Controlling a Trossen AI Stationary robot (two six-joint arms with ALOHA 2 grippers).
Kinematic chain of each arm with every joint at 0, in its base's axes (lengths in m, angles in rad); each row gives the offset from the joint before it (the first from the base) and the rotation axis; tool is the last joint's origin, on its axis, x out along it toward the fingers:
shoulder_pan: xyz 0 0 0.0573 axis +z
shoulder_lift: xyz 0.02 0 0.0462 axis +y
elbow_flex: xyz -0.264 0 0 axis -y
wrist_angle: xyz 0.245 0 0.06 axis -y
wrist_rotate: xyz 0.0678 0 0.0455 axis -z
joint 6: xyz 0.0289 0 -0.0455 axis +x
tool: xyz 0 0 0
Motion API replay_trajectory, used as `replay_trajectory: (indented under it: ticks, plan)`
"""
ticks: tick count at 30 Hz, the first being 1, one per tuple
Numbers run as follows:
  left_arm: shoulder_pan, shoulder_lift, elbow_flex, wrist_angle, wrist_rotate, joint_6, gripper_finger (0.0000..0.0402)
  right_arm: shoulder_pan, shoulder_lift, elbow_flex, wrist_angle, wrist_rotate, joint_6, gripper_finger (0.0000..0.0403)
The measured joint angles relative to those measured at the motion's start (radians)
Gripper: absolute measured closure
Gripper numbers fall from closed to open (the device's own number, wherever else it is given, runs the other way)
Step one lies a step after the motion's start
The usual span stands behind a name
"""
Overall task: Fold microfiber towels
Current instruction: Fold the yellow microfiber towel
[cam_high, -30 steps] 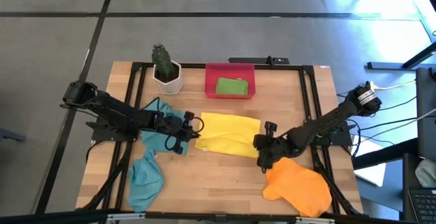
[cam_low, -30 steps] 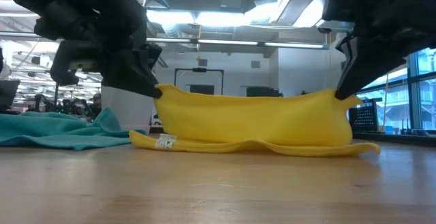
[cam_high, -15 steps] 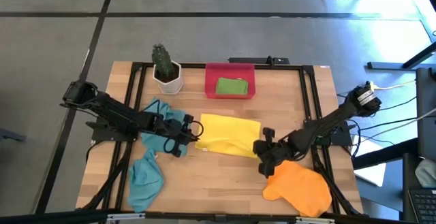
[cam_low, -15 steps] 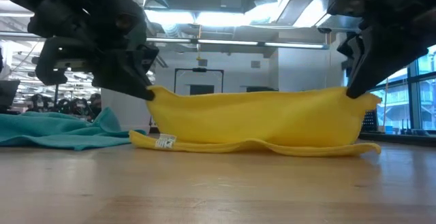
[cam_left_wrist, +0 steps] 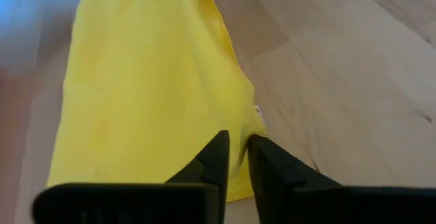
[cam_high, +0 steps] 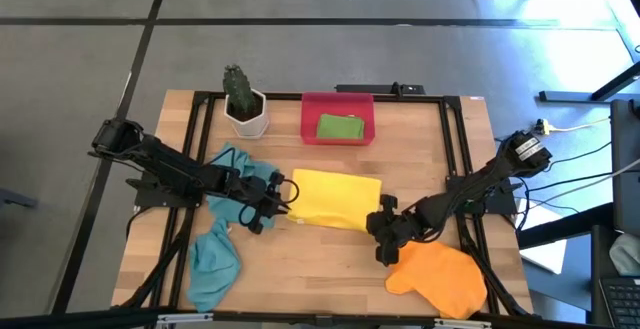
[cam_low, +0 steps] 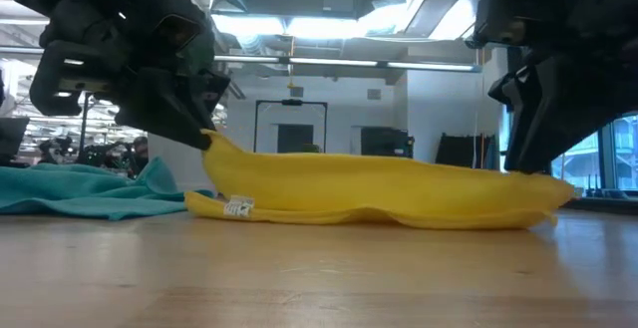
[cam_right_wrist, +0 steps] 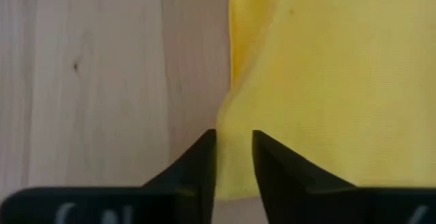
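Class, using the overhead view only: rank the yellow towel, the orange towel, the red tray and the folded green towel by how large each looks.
1. yellow towel and orange towel: too alike to rank
2. red tray
3. green towel, lying inside the tray

The right pincer (cam_right_wrist: 234,157) has its two dark fingers (cam_right_wrist: 201,163) nearly closed on a raised fold of the yellow towel (cam_right_wrist: 334,74). Beyond the towel's edge lies the bare pale wooden counter (cam_right_wrist: 88,81), touching the cloth's hem.
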Motion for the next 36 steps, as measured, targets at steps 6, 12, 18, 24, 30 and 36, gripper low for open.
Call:
replay_trajectory:
  ticks: [6, 12, 18, 24, 30, 36]
  plan:
    - [0.000, 0.000, 0.000, -0.023, -0.004, -0.027, 0.0309, 0.006, -0.003, 0.000, 0.002, -0.020, 0.003, 0.0260]
    - [0.000, 0.000, 0.000, -0.036, -0.004, -0.051, 0.0295, 0.006, -0.003, 0.000, -0.001, -0.048, 0.000, 0.0247]
    - [0.000, 0.000, 0.000, -0.050, -0.004, -0.053, 0.0295, 0.006, -0.007, 0.000, -0.016, -0.050, -0.019, 0.0247]
    - [0.000, -0.022, 0.001, -0.052, -0.019, -0.068, 0.0293, 0.005, -0.028, 0.000, -0.057, -0.041, -0.019, 0.0247]
    - [0.014, -0.039, 0.001, 0.027, -0.060, -0.098, 0.0280, 0.002, -0.044, 0.000, -0.012, 0.116, -0.100, 0.0247]
    - [0.075, 0.020, 0.000, 0.190, 0.048, -0.090, 0.0280, -0.074, -0.053, -0.128, 0.390, 0.073, -0.265, 0.0262]
